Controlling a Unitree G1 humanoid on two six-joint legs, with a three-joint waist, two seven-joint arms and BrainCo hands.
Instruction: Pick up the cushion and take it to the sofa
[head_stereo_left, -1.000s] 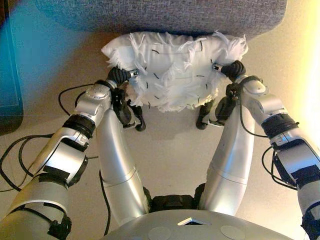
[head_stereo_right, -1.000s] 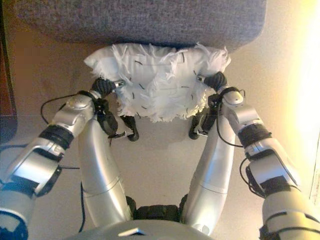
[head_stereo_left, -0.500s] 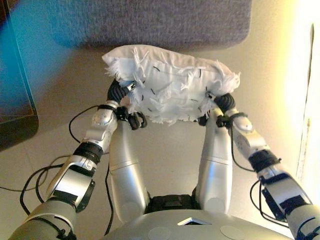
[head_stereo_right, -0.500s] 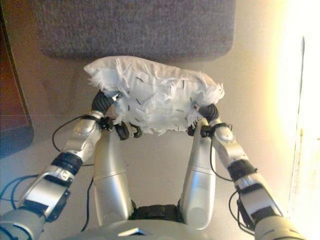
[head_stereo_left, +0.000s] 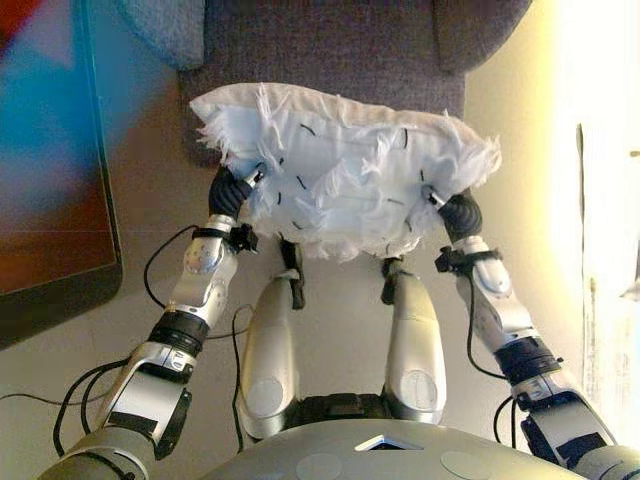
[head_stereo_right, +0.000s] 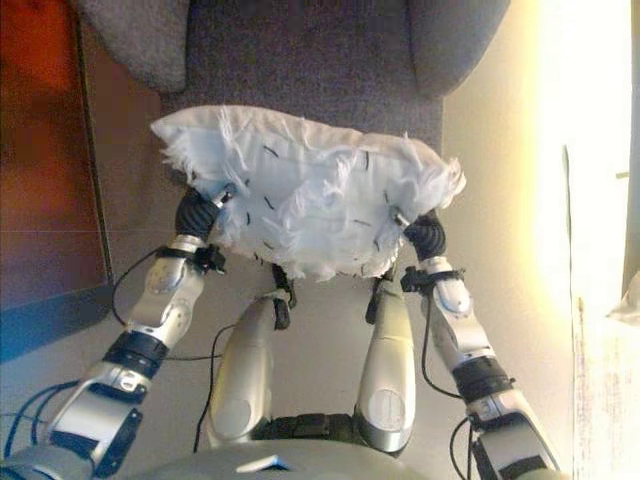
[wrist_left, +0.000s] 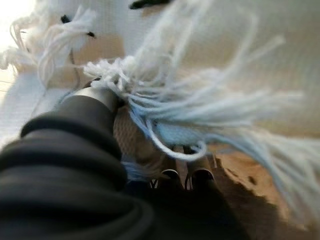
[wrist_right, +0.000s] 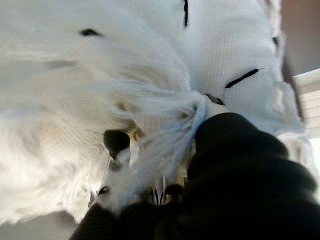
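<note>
Left eye view: white fringed cushion (head_stereo_left: 345, 180) is lifted off the floor, carried between both arms, its far edge at 12 o'clock overlapping the grey sofa (head_stereo_left: 320, 50) seat. Left robot hand (head_stereo_left: 232, 192) under the cushion at 9 o'clock, right robot hand (head_stereo_left: 460, 215) at 3 o'clock; fingers buried in fringe in both wrist views, but the cushion is held. Pickup looks done; setting it on the seat and releasing remain. No readable labels or writing.
</note>
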